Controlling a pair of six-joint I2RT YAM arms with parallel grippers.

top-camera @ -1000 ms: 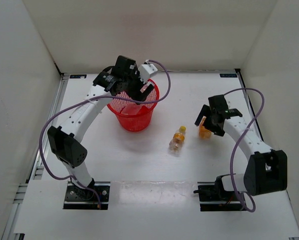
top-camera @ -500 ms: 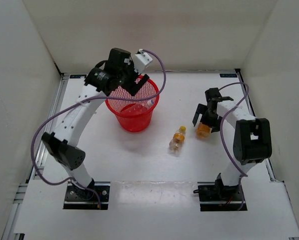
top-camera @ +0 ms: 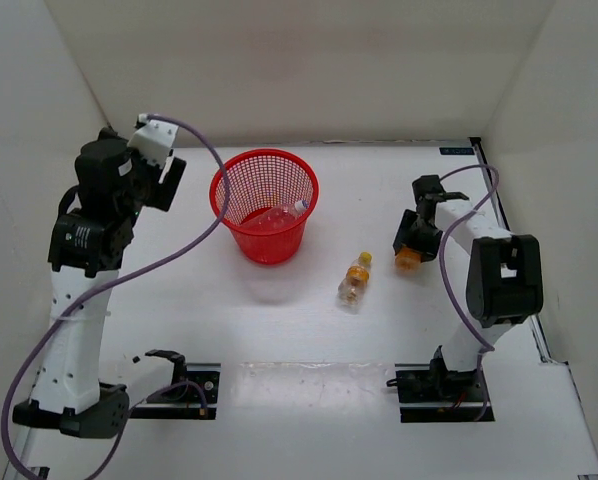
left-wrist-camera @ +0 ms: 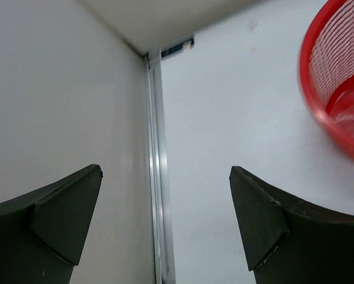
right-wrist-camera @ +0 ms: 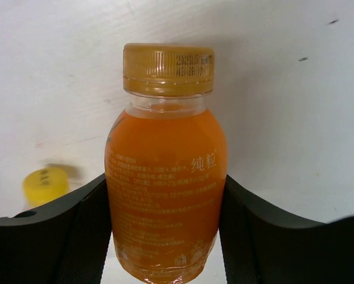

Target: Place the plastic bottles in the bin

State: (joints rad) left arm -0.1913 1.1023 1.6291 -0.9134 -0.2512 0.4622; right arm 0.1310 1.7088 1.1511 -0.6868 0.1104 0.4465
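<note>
On the table: a flat white tabletop (top-camera: 309, 340) carries everything, with white walls (top-camera: 279, 70) on three sides.
Bin: the round red plastic mesh bin (top-camera: 269, 242) stands upright at the far middle-left; part of its rim (left-wrist-camera: 319, 100) shows at the right edge of the left wrist view.
Left claw: the left claw (top-camera: 170, 182) hangs well left of the bin by the left wall, its black fingers spread wide with nothing between them (left-wrist-camera: 165, 177).
Right claw: the right claw (top-camera: 412, 240) is narrowed around the small orange-filled plastic bottle with an orange cap (right-wrist-camera: 165, 171), one finger against each side of its body; whether the bottle is off the table I cannot tell.
Bottle in bin: a small clear plastic bottle with a pale cap (top-camera: 279, 217) lies on its side at the bin's bottom.
Bottle on table: a small clear plastic bottle with an orange-yellow cap (top-camera: 354, 281) lies untouched between the bin and the right claw.
</note>
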